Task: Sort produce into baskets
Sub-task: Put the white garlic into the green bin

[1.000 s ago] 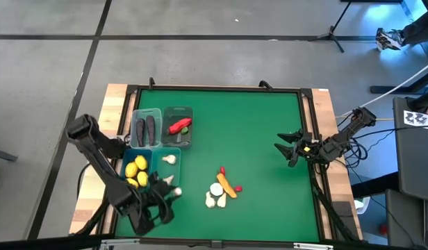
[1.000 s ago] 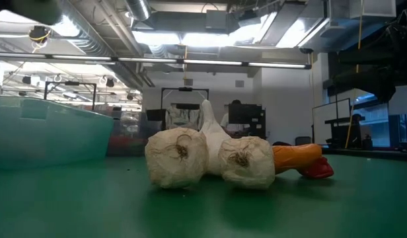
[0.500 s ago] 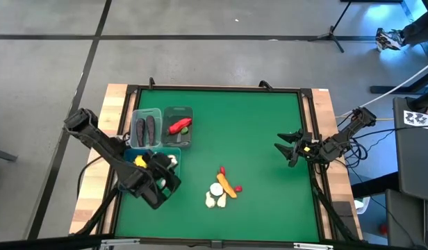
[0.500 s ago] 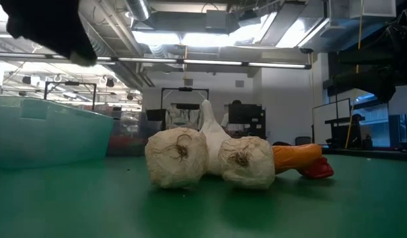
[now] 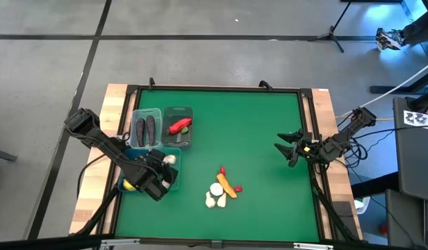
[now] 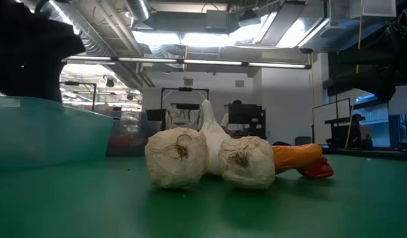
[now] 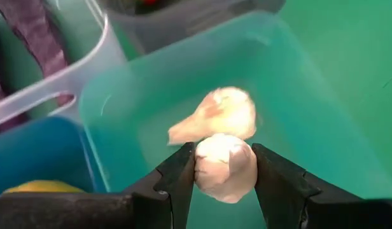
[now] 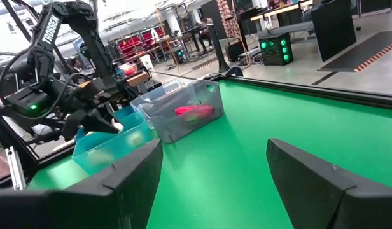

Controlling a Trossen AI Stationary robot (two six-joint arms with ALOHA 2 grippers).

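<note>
Left end effector (image 7: 224, 166) clamps a garlic bulb (image 7: 223, 166), apparently over the teal basket (image 7: 291, 83).

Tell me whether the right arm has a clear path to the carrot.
Probably yes. Bare green mat lies between the right gripper, jaws open, and the carrot; the left gripper is busy over the teal bin.

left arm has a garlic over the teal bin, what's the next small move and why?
Probably open the fingers and let it drop. In the left wrist view the left gripper is shut on a garlic bulb directly above the teal bin, where another garlic bulb already lies. The right gripper waits open near the table's right edge.
</note>
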